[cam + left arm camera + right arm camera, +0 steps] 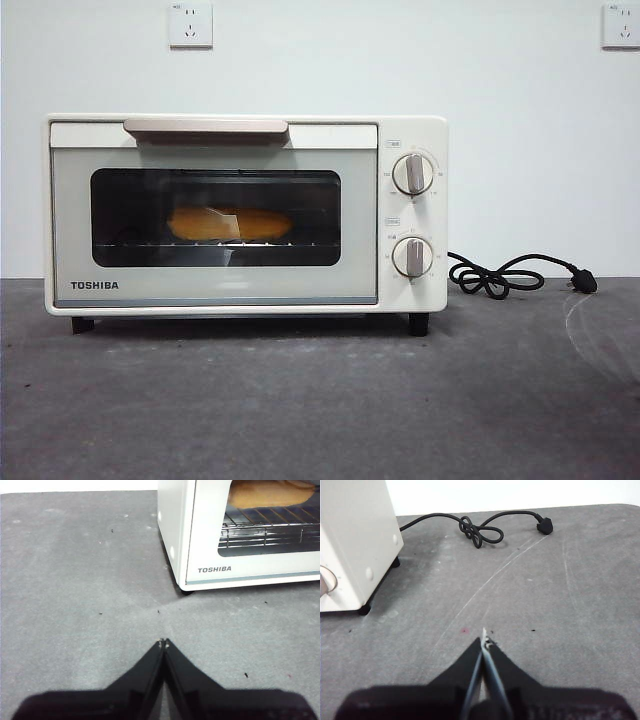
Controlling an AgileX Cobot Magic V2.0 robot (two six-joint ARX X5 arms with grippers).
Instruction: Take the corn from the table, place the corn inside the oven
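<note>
The oven (215, 290) has a smooth, glossy cream shell and a dark glass window; inside it, a shiny metal wire rack (270, 530). The counter (300, 410) is matt, mottled grey.

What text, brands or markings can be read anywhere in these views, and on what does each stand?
"TOSHIBA": lower left of the oven door, front view; also read in the left wrist view.
Small labels and dial markings around the two knobs: too small to read.
Tiny marks on the wall sockets: unreadable.

A plain white wall (320, 60) fills the background under even light, with one white socket (190, 24) at 11 o'clock and another socket (621, 25) at 2 o'clock.
</note>
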